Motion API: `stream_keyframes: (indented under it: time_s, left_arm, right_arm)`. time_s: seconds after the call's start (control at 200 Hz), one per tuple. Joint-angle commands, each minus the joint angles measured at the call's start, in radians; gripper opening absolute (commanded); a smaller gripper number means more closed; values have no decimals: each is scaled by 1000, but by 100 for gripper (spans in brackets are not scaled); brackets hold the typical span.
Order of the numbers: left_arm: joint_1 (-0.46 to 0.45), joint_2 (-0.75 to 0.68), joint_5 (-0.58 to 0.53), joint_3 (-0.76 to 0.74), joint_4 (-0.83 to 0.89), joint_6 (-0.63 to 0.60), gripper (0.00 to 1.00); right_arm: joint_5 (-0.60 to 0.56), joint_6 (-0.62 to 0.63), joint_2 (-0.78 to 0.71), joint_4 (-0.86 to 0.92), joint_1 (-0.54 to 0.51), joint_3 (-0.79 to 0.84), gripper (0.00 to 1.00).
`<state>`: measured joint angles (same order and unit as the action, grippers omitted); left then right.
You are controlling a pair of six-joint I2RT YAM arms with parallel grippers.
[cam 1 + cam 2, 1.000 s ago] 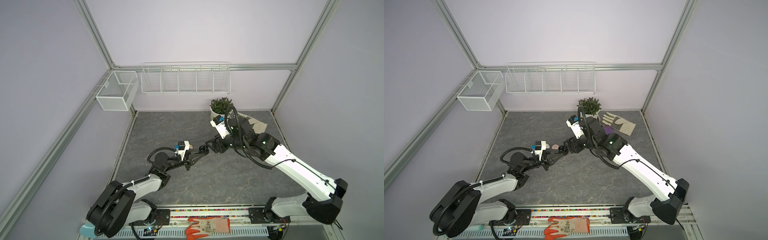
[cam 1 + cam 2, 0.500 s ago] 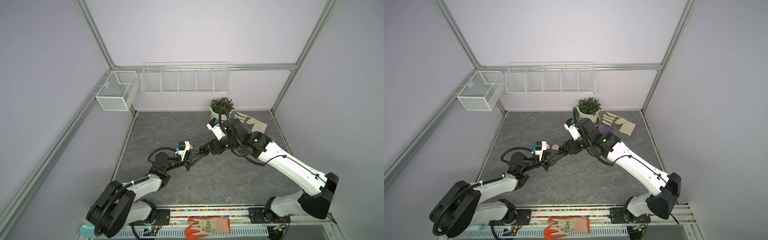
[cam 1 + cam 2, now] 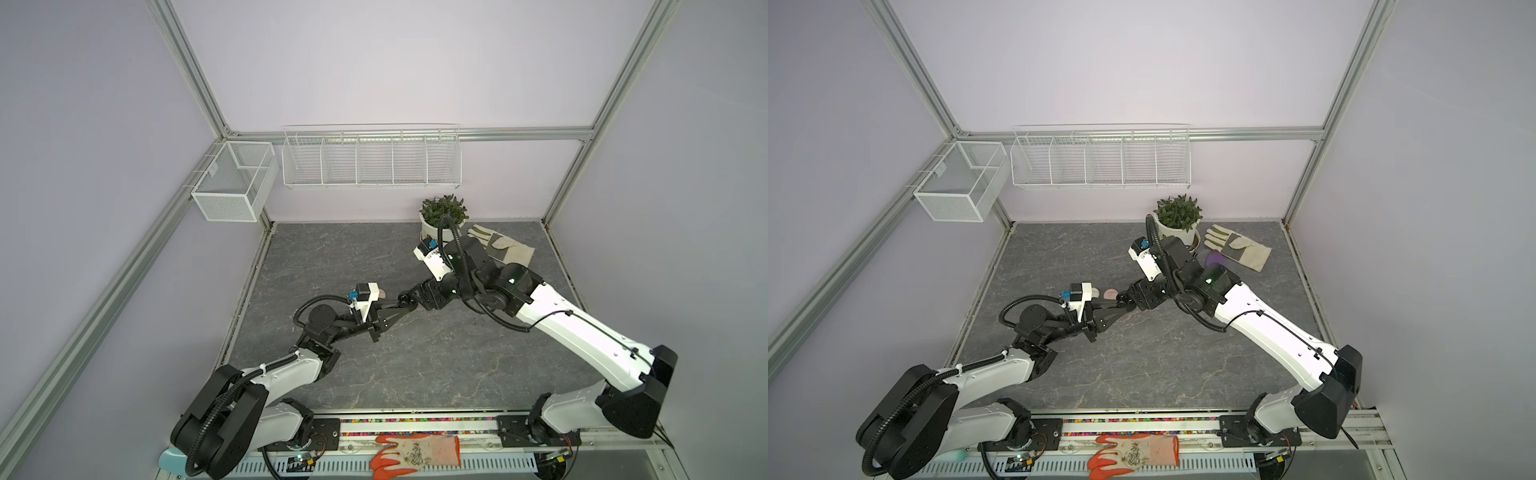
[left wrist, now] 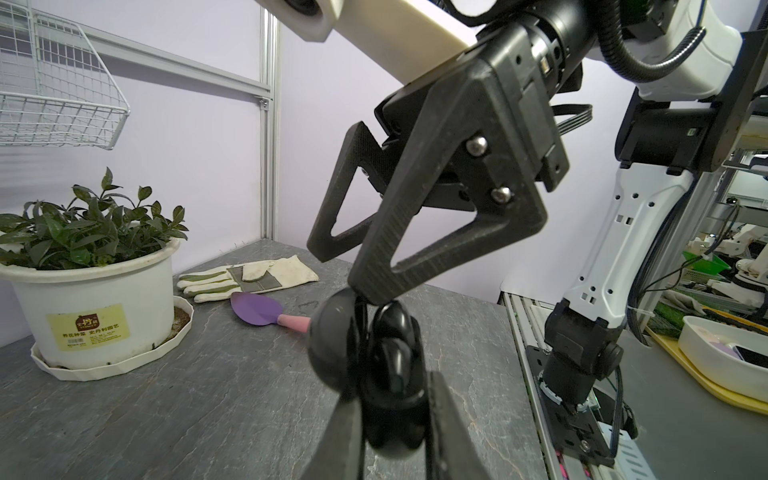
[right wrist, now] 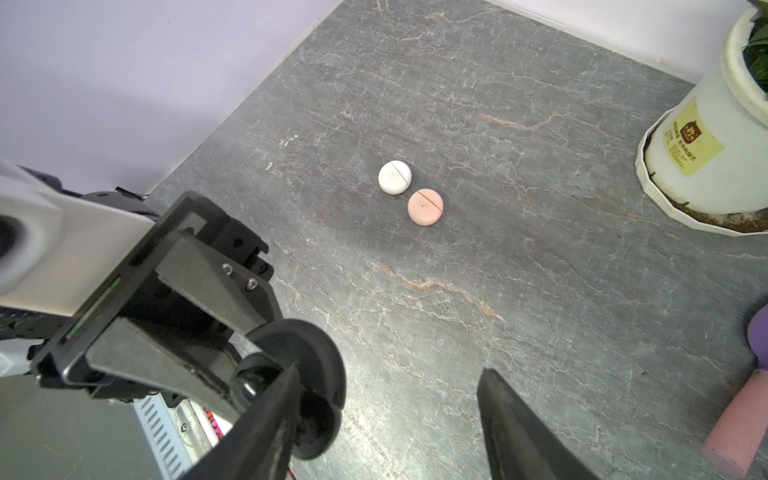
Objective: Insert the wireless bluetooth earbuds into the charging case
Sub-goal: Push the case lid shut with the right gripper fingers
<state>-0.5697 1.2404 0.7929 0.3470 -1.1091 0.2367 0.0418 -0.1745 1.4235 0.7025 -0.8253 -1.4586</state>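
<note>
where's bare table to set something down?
Bare table: back-left, between the left wall and the plant pot; front-centre, between the two arms. Crowded: centre, where left end effector and right end effector meet beside white case and pink case; back-right, with glove and trowel.

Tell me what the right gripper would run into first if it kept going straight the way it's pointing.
The black charging case clamped in the left gripper; the right gripper's open fingertips look right against it, though depth is unclear.
</note>
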Motion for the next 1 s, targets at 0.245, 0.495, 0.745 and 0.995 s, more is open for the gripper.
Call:
stream_keyframes:
  time_s: [0.245, 0.495, 0.745, 0.995]
  left_arm:
    - [-1, -4, 22, 15, -12, -17, 0]
    - [-2, -28, 64, 14, 25, -13, 0]
    - [-6, 1, 115, 43, 13, 11, 0]
    - [-6, 6, 110, 40, 12, 9, 0]
  right_arm:
    - [48, 25, -29, 42, 14, -22, 69]
    - [616, -46, -45, -123, 168, 65, 70]
    - [686, -38, 11, -121, 197, 96, 75]
    - [831, -38, 70, -128, 192, 96, 62]
